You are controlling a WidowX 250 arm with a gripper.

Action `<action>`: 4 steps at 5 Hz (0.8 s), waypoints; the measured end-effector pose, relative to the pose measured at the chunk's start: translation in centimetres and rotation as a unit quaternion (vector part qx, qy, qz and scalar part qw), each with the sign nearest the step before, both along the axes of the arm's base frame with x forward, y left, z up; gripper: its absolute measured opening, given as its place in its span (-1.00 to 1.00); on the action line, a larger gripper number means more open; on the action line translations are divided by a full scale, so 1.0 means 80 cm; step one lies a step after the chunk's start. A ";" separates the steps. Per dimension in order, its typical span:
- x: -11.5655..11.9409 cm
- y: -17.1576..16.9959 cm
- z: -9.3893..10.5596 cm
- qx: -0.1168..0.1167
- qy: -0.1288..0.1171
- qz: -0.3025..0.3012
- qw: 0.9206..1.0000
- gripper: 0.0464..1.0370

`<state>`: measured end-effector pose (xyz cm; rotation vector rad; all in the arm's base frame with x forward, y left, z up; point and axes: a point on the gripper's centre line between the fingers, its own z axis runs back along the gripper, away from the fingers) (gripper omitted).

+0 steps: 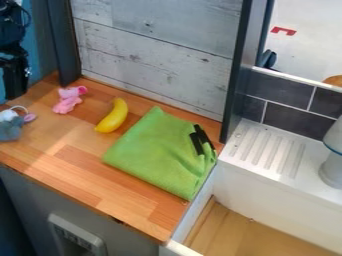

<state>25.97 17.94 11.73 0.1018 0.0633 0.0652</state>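
At the upper left edge, the black gripper (15,75) hangs above the left end of the wooden counter, and part of the black arm shows above it. Nearest to it are a pink toy (68,100) to its right and a grey-blue and white plush toy (12,126) below it. A yellow banana (112,116) lies slanted on the counter, right of the pink toy. Right of the banana, a folded green cloth (157,150) lies flat. Two black strips (196,143) rest on its right side.
The wooden counter (73,165) meets a grey plank wall (160,60) behind. A dark upright post (236,75) stands at its right back corner. Further right are a white ridged ledge (267,152) with a grey-white object (332,165), and a lower wooden-floored recess (234,232).
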 end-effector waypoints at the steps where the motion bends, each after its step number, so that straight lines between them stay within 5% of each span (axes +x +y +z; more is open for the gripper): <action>1: -0.001 -0.001 -0.013 -0.009 0.012 0.001 1.000 0.93; 3: 0.031 0.023 -0.041 0.019 -0.058 0.062 0.996 0.93; 4: 0.027 0.039 -0.059 0.043 -0.051 0.118 0.991 0.93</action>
